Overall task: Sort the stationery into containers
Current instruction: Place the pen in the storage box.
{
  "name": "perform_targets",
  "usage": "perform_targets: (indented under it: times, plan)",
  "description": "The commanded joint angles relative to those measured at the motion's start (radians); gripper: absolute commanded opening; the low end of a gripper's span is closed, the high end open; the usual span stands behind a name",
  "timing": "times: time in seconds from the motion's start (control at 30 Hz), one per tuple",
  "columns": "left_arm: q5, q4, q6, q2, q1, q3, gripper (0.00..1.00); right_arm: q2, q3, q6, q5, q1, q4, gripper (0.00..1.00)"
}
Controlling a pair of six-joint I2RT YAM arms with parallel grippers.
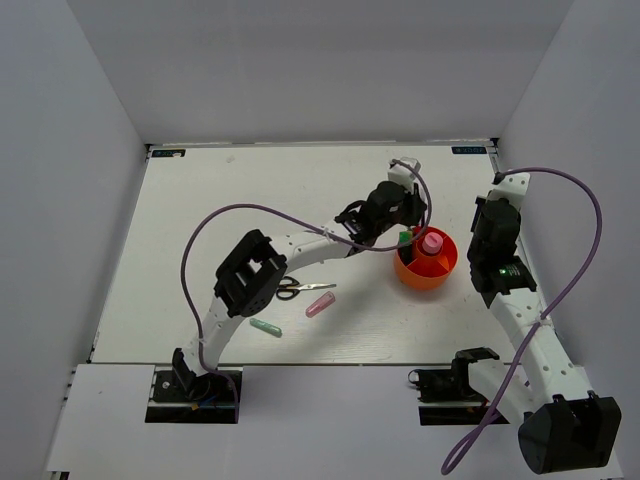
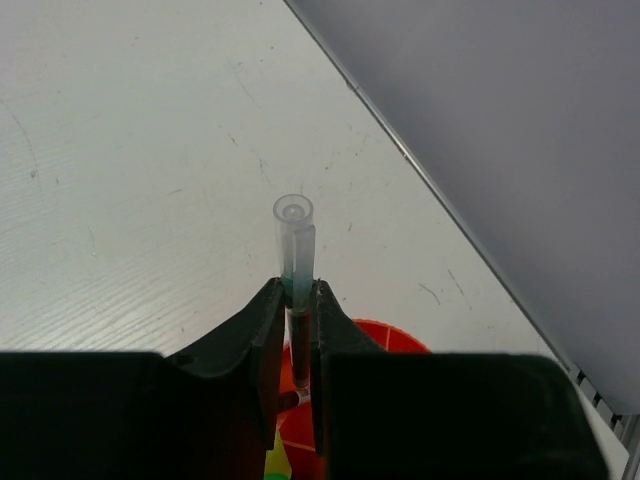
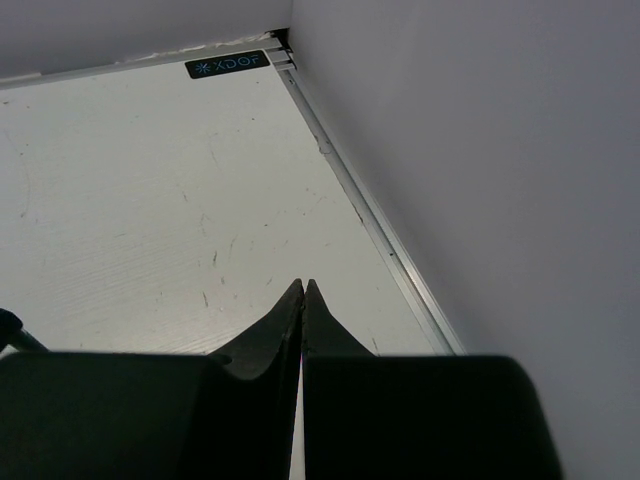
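One arm stretches over the cup [image 1: 420, 280], your left hand [image 2: 297, 300] grasping a pen [image 2: 294, 245]; right hand [image 3: 303, 290] clenched empty.

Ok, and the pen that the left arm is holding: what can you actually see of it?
The thin pen is clamped by the left gripper. Its clear plastic cap, round and hollow at the tip, sticks out past the fingertips. A teal part shows through the cap, and the barrel between the jaws looks dark reddish. Only the gripper touches it. The orange cup shows just beneath. The pen's other end is hidden.
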Motion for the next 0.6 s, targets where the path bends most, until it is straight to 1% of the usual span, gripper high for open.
perform_targets:
  times: [0.0,0.23,0.33,0.37,0.43,0.47,0.53,0.57]
  plan:
    - [0.012,-0.011,0.026,0.001,-0.017,-0.010,0.00,-0.012,0.004,0.021,-0.002,-0.008,0.037,0.00]
    - [0.009,-0.031,0.058,0.000,-0.032,-0.016,0.00,-0.012,0.002,0.026,-0.007,-0.015,0.034,0.00]
    - [0.008,-0.034,0.064,-0.003,-0.040,-0.017,0.02,-0.014,0.004,0.026,-0.010,-0.017,0.031,0.00]
    - [0.004,-0.037,0.067,-0.005,-0.038,-0.017,0.09,-0.017,0.002,0.026,-0.013,-0.022,0.031,0.00]
    - [0.003,-0.036,0.069,-0.008,-0.041,-0.022,0.17,-0.015,0.002,0.026,-0.016,-0.023,0.028,0.00]
    - [0.000,-0.036,0.069,-0.011,-0.041,-0.023,0.27,-0.017,0.004,0.026,-0.021,-0.026,0.028,0.00]
    - [-0.011,-0.034,0.072,-0.017,-0.043,-0.030,0.33,-0.017,0.002,0.026,-0.022,-0.029,0.027,0.00]
    - [-0.011,-0.036,0.073,-0.020,-0.043,-0.028,0.39,-0.015,0.004,0.026,-0.024,-0.029,0.024,0.00]
